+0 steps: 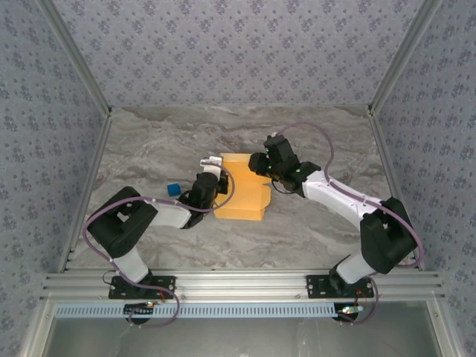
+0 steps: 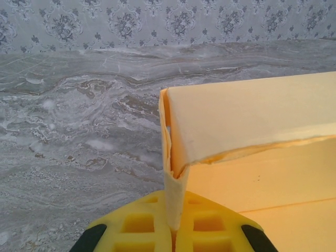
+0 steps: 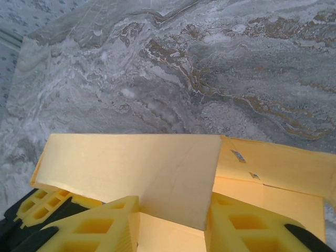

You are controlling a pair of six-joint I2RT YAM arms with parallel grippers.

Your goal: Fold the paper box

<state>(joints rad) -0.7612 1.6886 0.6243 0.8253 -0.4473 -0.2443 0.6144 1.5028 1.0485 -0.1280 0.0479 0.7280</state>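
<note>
Both arms on the paper box (image 1: pixel 242 195), mid table (image 1: pixel 149 149).
We see the left arm (image 1: pixel 123 223) bent low, the left gripper (image 2: pixel 173 227) pinching the box's 9 o'clock edge. The right arm (image 1: pixel 342 195) reaches in from 4 o'clock, and the right gripper (image 3: pixel 170 223) straddles the 1 o'clock edge; we cannot tell if it grips.

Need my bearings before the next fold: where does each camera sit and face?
Top external: above and behind the bases, looking down on the table, left gripper, right gripper and the paper box.
Left wrist: low over the table, facing a wallpapered wall; left gripper pinches the paper box's edge.
Right wrist: angled down at the table; right gripper straddles a flap.
Shared: all three show the paper box.
</note>
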